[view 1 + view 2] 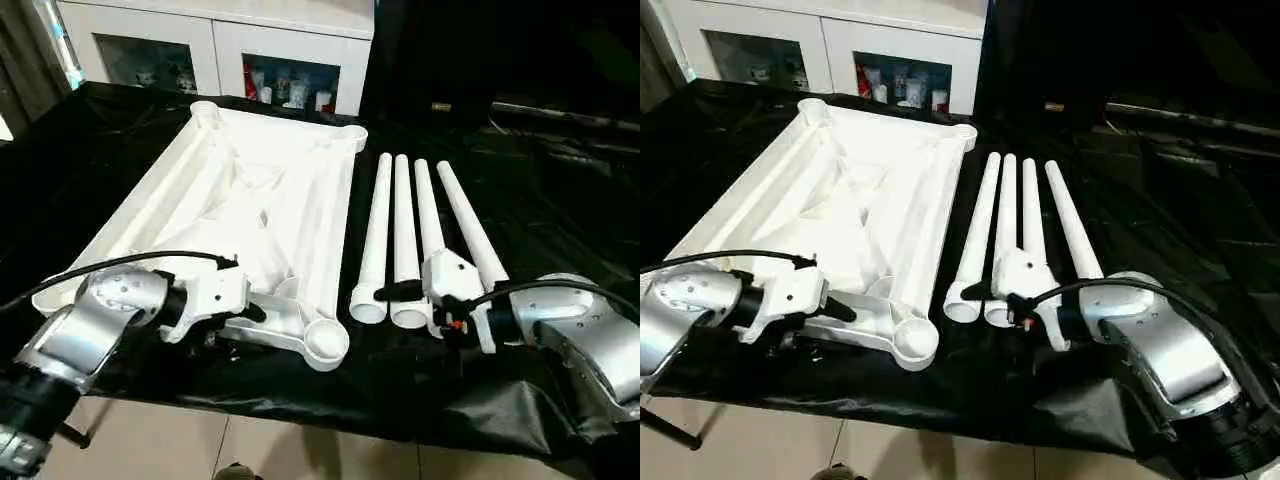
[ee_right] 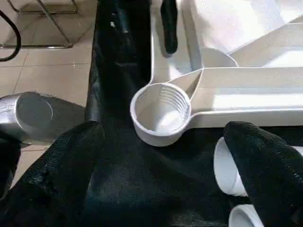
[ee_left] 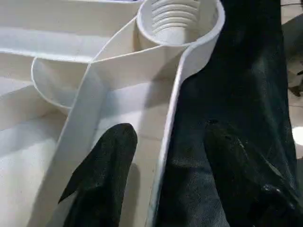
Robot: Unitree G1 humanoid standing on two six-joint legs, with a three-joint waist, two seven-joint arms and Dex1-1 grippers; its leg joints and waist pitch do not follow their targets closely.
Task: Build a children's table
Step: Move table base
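White plastic table top (image 1: pixel 250 200) lies ribbed side up on the black-draped tabletop (image 1: pixel 560 200), its near corner socket (image 1: pixel 325 343) at the front edge. Four legs (image 1: pixel 405 235) lie side by side just right of it, open wide ends toward you.

Your left gripper (image 3: pixel 163 175) straddles the top's near rim beside that socket: one finger inside the rim, one outside over the cloth, gap on both sides, nothing pinched yet. Your right gripper (image 2: pixel 161 179) is spread wide over the leg ends and the cloth just in front of them, holding nothing.

Handling, my read:
- Top looks light but broad and stiff thanks to the ribs. A thin rim wall is a fair pinch point; expect it to pivot if you lift from one corner. Better to pin it than carry it.
- Legs look hollow, light, smooth and tapered, so they will likely roll and slip. Take one near the wide end, across the tube, firm grip.
- Socket shows ridges inside, so a leg probably needs twisting in, not just pushing.
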